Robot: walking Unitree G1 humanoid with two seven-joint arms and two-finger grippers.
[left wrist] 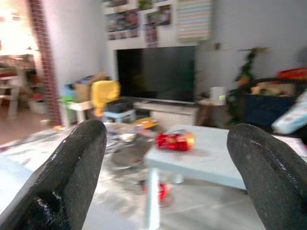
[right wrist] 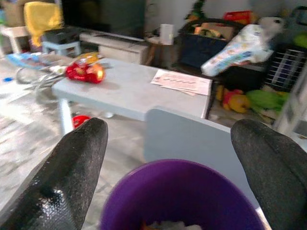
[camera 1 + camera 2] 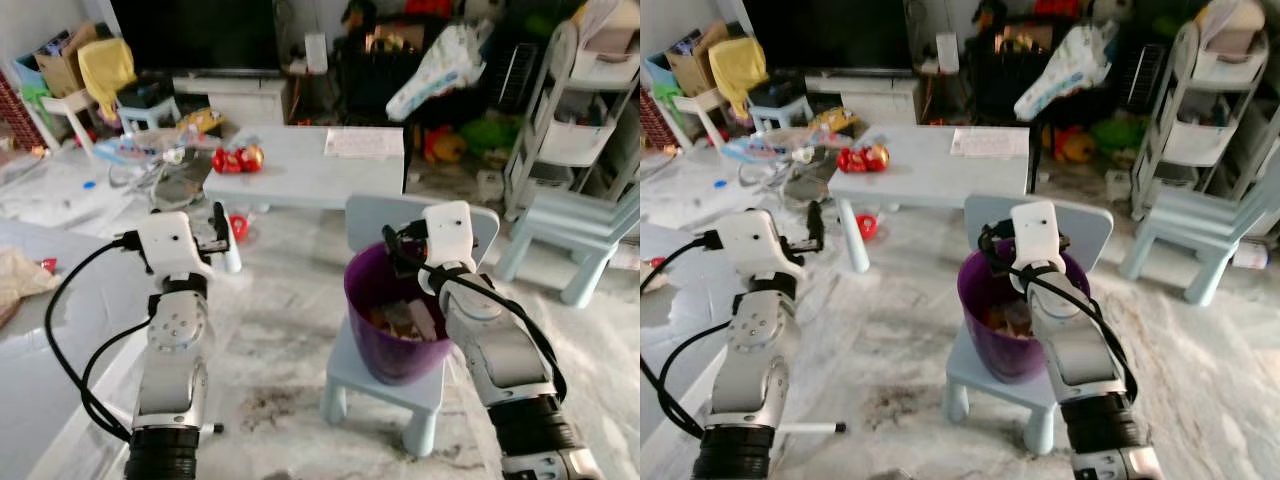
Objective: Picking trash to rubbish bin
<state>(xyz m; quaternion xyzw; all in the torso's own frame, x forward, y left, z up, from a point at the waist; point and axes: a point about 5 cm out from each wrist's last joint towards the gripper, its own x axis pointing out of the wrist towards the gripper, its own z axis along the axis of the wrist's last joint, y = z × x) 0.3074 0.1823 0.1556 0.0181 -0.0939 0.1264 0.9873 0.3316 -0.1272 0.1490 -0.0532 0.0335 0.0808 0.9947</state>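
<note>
- Over the purple bin (image 3: 392,325) on the small pale-blue chair (image 3: 400,385), we have our right gripper (image 2: 172,158) poised above the rim, jaws released and spread wide with nothing between them; in the right wrist view the bin's mouth lies directly under the two black fingers (image 2: 79,167)
- Inside the bin we see some scraps of trash (image 3: 405,320) already lying at the bottom, so we judge part of the job done
- On the pale tabletop (image 3: 300,170) ahead, the red-and-gold toy (image 3: 237,158) lies near its left end, well apart from both grippers; the crumpled beige piece on the table at our left looks to us like the next piece to fetch, though that is only our guess
- The toy's long axis runs roughly across our view, along the tabletop's near edge
- Our left gripper (image 1: 168,167) is raised on our left, jaws also released and empty; through its wrist view the toy (image 1: 175,140) sits nearly centred between the fingers and farther out, so it lies straight ahead of that gripper
- We judge the left arm the nearer one: the beige piece is on its side, while the right arm is over the bin, further from it
- A small red item (image 3: 238,226) lies on the floor just beside the table leg (image 3: 229,245), below the toy; we cannot tell what it is
- The coming move, as we judge it, calls for turning left before the left jaws can reach
</note>
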